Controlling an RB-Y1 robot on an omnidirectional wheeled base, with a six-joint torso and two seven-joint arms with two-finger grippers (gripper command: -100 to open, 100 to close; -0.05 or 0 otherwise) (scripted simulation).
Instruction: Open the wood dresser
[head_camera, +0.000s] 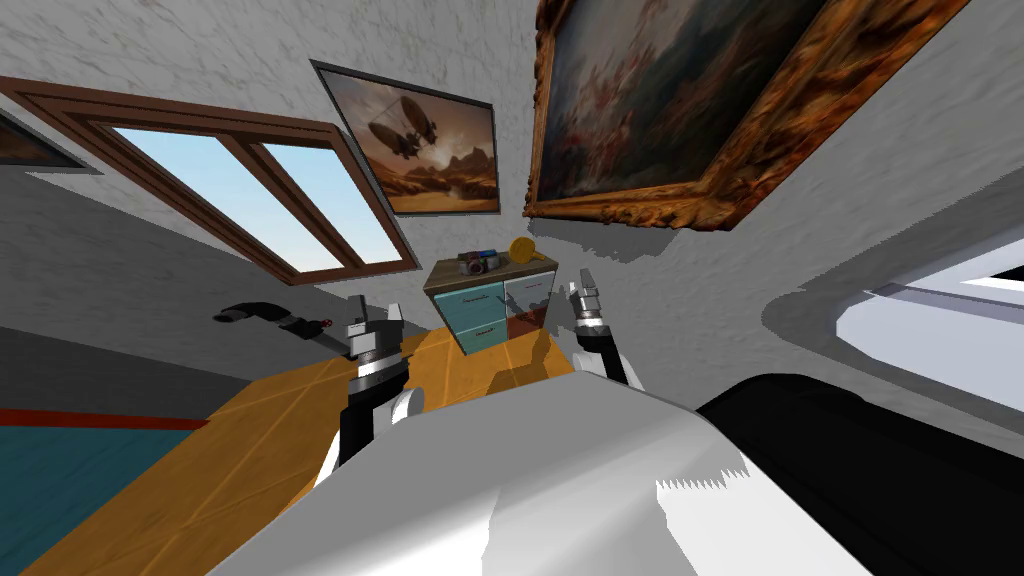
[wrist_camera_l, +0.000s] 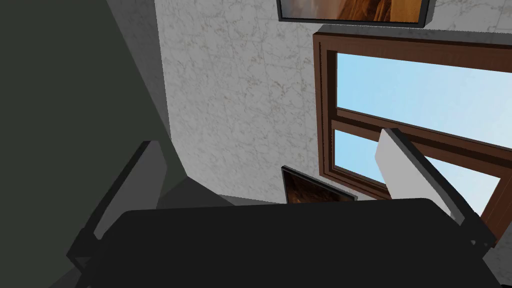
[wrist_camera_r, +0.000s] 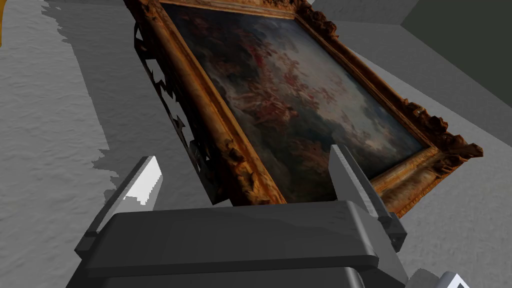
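Facing the dresser (head_camera: 490, 305), which stood against the far wall, well apart from both tools.
Its fronts were teal under a wooden top, which carried a camera (head_camera: 476, 263) and a round golden object (head_camera: 521, 249); nearer, the left tool (head_camera: 376, 312) and right tool (head_camera: 582, 286) were raised to either side, each with fingers apart and gripping nothing, above the orange floor (head_camera: 300, 420).

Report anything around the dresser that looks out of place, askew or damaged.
On the dresser, the lower right front is reddish brown while the other fronts are teal or pale. I cannot tell whether it is open or only shaded. Nothing else stands out.
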